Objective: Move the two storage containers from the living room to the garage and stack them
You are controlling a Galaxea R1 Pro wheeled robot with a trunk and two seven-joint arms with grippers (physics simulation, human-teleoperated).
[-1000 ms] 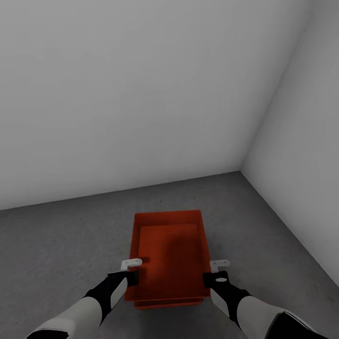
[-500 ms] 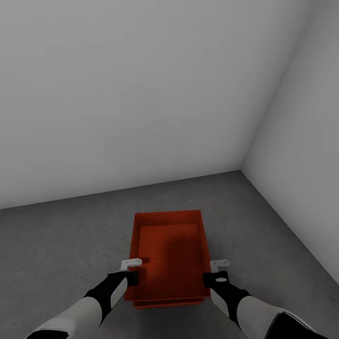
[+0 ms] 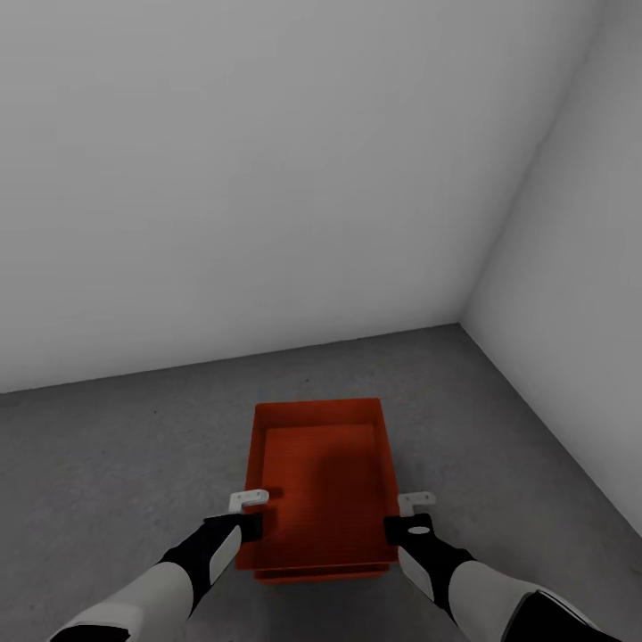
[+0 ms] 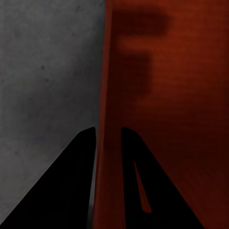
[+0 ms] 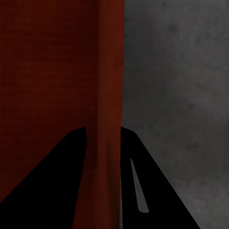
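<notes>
Head view, L to R: grey speckled floor (image 3: 107,446) runs to a plain white-grey back wall (image 3: 267,178); a 2nd wall (image 3: 580,294) closes the corner at far R.

L arm (image 3: 178,571) comes up from the bottom edge, black wrist, white forearm. Left claw (image 3: 249,497) sits at the L wall of the upper container (image 3: 321,481), pale fingers at the rim. Left wrist view: dark fingers (image 4: 71,176) straddle that orange-red wall, one outside over the floor (image 4: 43,95), one inside over the bin's bottom; wall (image 4: 109,119) runs betw. them, so the claw is clamped on it.

Centre: two storage containers, both orange-red, no lids. Upper one is held in the air above the lower container (image 3: 312,574), of which just a thin strip shows under the near edge. Lower one stands on the floor, near the room corner, well apart from both walls. Inside of upper bin is bare, faint ribbing.

R side: right claw (image 3: 415,497) mirrors the L one at the bin's R wall. Right wrist view: fingers (image 5: 57,176) either side of the red wall (image 5: 109,95), floor (image 5: 181,95) outside; clamped likewise. R arm (image 3: 481,580) exits at bottom R.
</notes>
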